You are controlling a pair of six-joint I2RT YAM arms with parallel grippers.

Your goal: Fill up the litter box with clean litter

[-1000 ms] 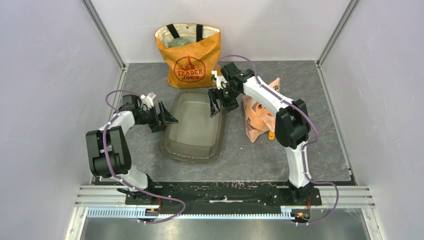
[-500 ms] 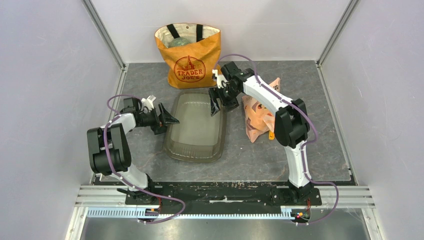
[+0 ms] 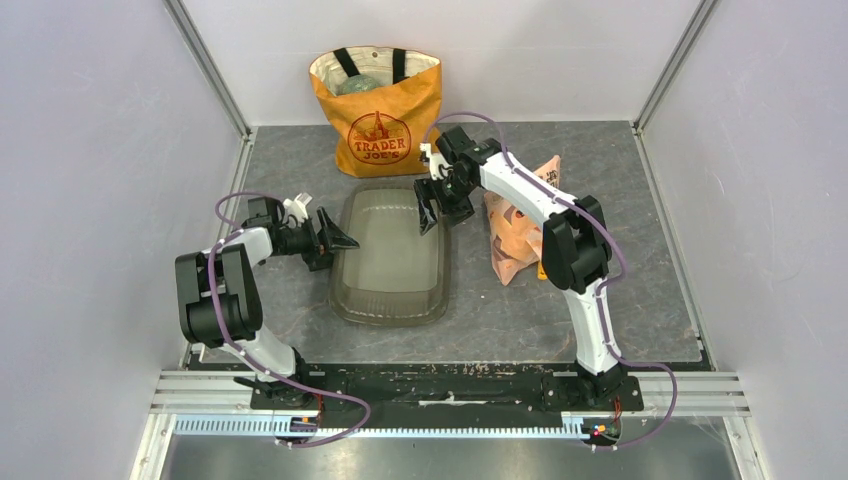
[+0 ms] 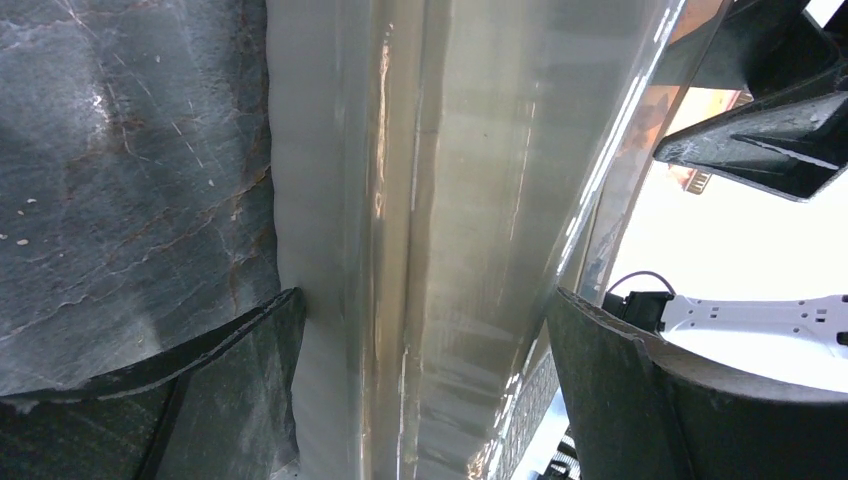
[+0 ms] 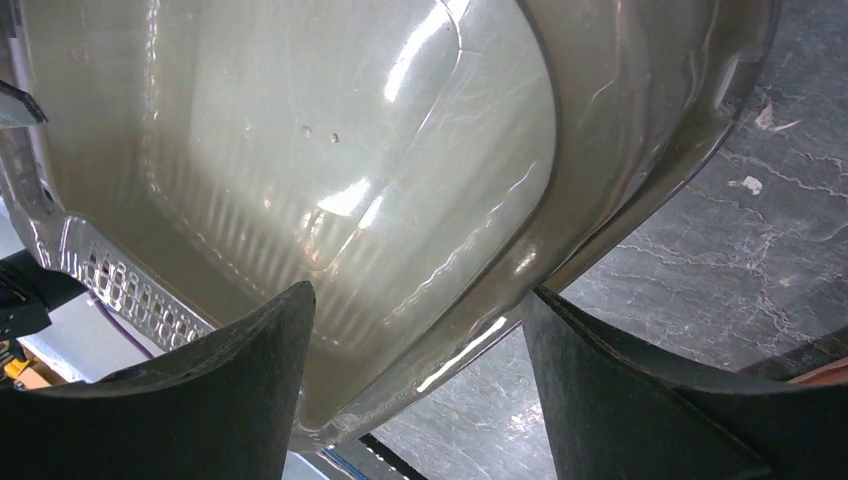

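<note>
The litter box [image 3: 390, 255], a smoky grey-olive tray, lies empty on the grey mat in the middle. My left gripper [image 3: 338, 240] is open at the box's left rim, and in the left wrist view [image 4: 420, 300] the box's wall [image 4: 450, 150] stands between the spread jaws. My right gripper [image 3: 432, 208] is open over the far right corner, and in the right wrist view [image 5: 415, 295] the rim [image 5: 600, 190] passes between its jaws. No loose clean litter shows.
An orange tote bag [image 3: 378, 100] stands just behind the box. A crinkled pinkish-tan printed bag [image 3: 515, 235] lies to the right of the box, with a bit of orange scoop [image 3: 543, 268] at its near edge. Walls close in on three sides.
The litter box has turned from slanted to nearly square with the table, its near end shifting right. Both grippers stayed at its rim and moved slightly with it.
</note>
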